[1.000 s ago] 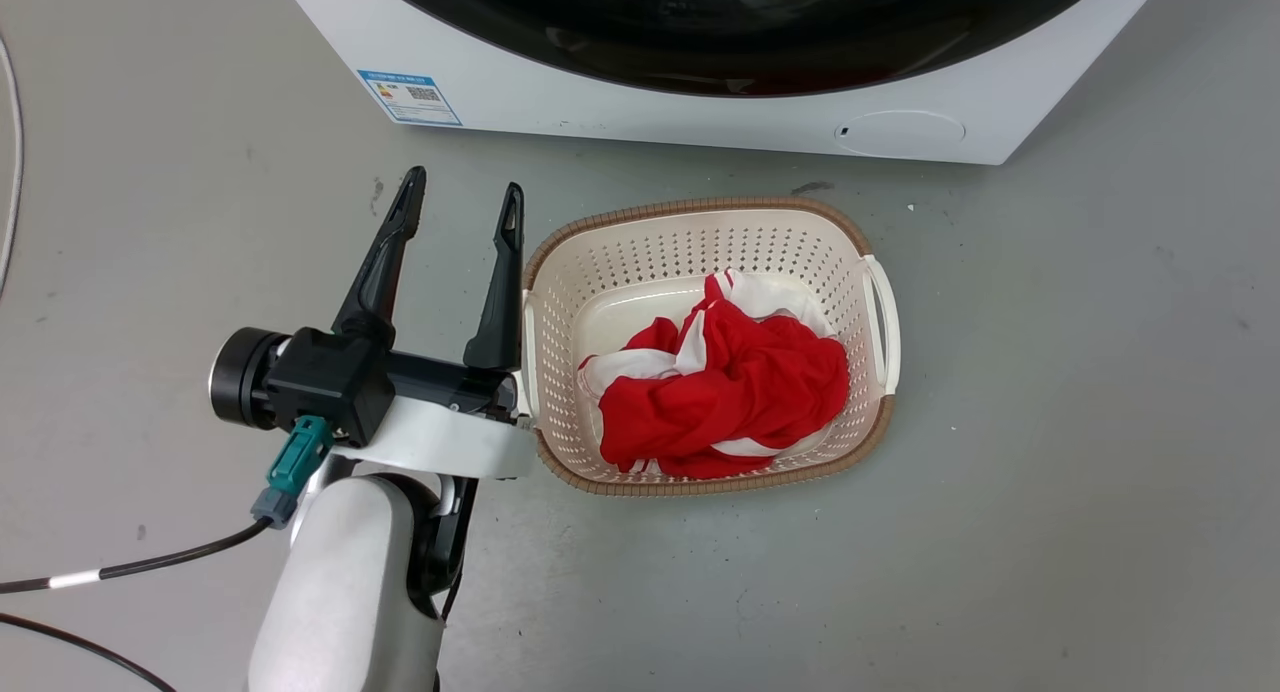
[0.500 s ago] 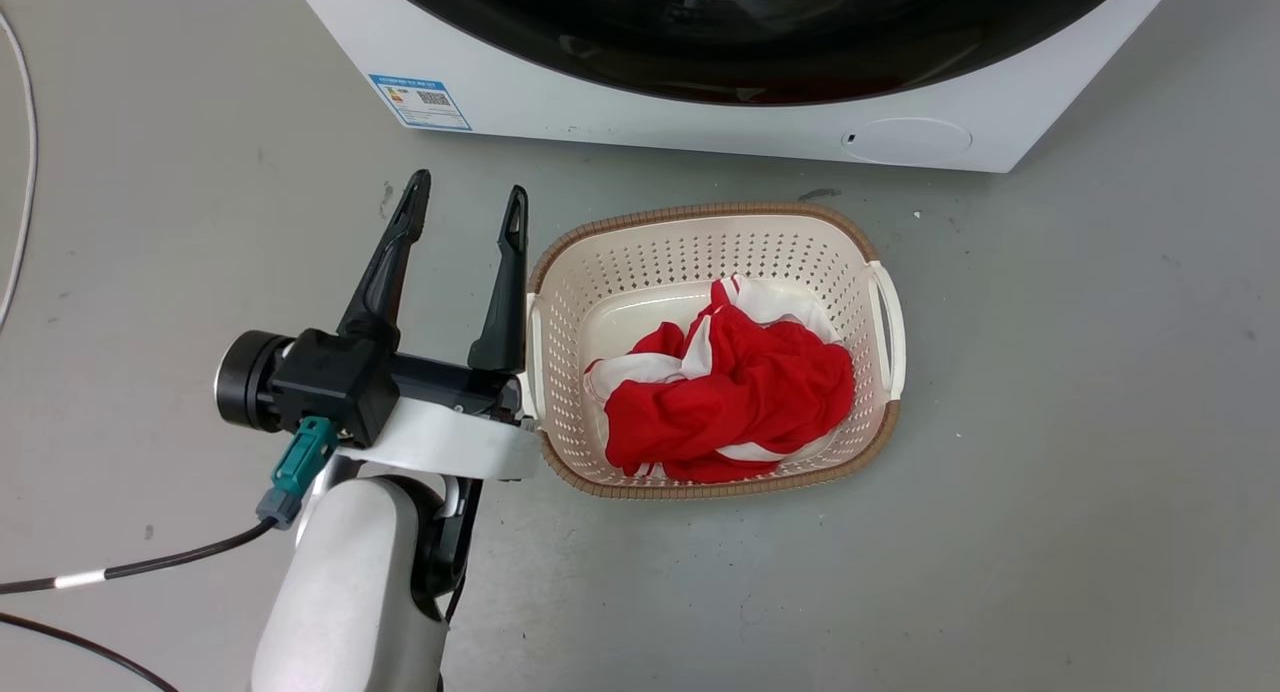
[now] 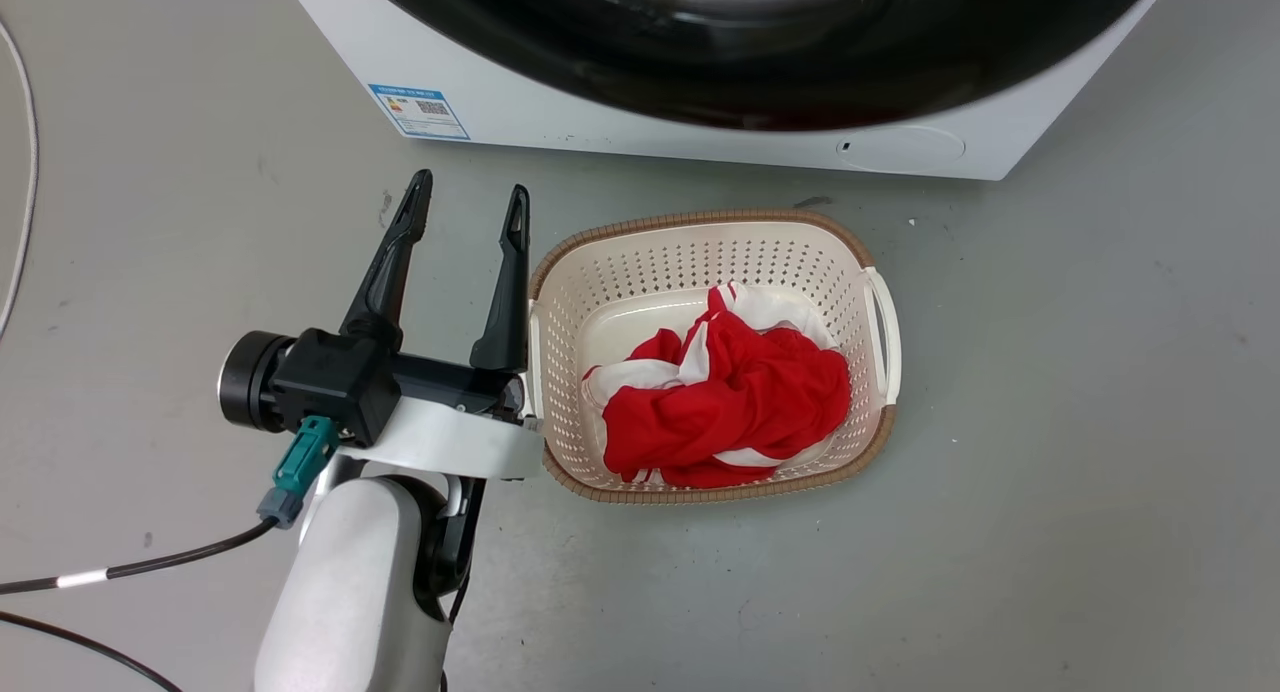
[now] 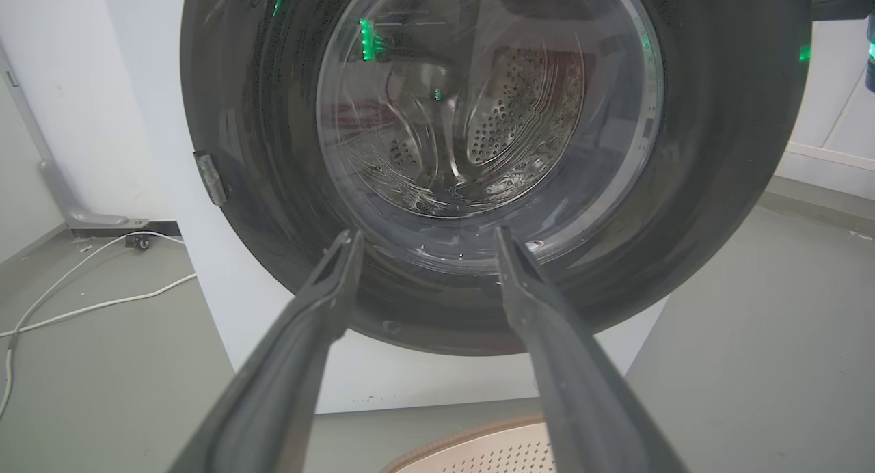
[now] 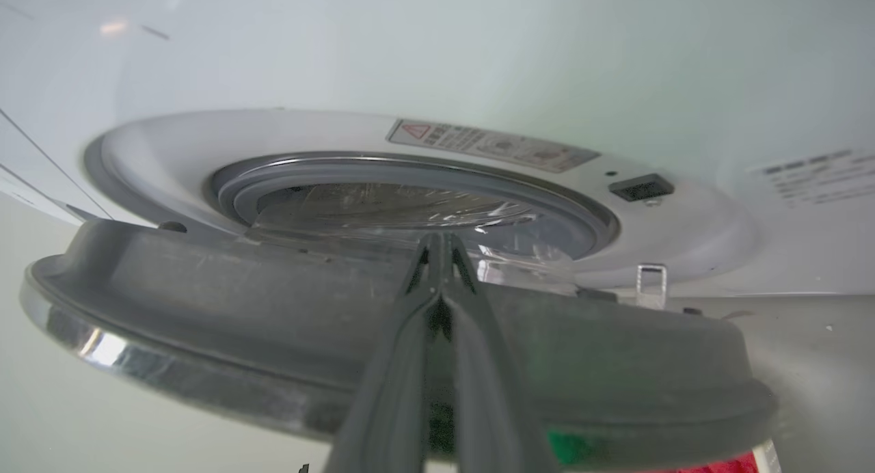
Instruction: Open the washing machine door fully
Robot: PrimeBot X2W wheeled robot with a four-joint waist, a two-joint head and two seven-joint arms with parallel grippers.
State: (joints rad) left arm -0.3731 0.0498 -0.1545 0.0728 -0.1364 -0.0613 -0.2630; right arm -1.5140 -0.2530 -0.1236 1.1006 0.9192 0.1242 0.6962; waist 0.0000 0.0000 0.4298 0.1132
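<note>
Door point(image 3: 900, 82) swung outward; laundry basket point(image 3: 700, 262) sits nearby.

I cannot read any words. A blue-edged paper sticker point(image 3: 418, 111) sits on the front of the white boxy washing machine point(image 3: 530, 117), but its print is too small. A grey strip sticker point(image 5: 492, 145) with a red warning triangle point(image 5: 416, 130) sits above the drum hole, and its words are blurred.

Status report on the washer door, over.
Left gripper open, beside the laundry basket. Right gripper shut, tips at the washing machine door inner side. Door ajar, not fully open. Basket on floor before the washing machine.
</note>
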